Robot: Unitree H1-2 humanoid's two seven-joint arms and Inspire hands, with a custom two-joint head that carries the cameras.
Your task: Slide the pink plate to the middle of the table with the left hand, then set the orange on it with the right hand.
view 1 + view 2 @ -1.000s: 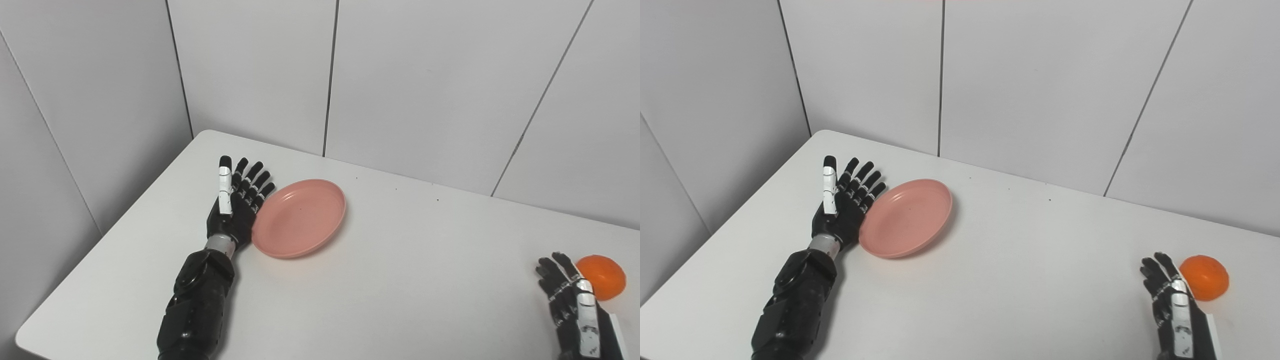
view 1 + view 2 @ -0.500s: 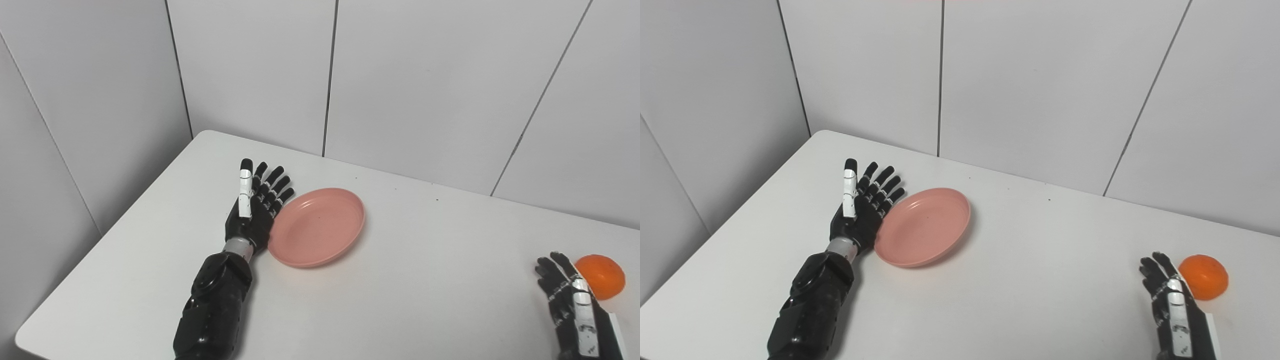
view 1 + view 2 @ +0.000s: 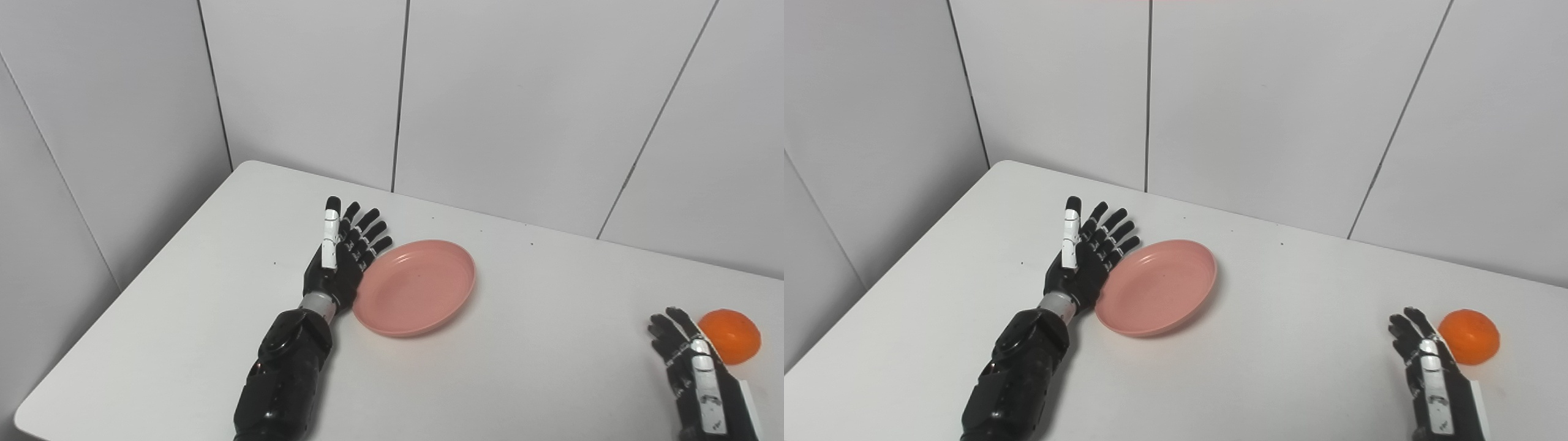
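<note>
While its flat, spread left hand (image 3: 343, 263) pushed, the pink plate (image 3: 416, 288) slid rightward.

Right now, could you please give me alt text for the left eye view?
The open left hand rests edge-on against the left rim of a pink plate on a white table. The open right hand waits beside the orange.

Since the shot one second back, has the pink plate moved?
Yes. The plate has slid right toward the table's middle, pushed by the left robot hand: it now lies past the wall seam it sat nearly under before.
</note>
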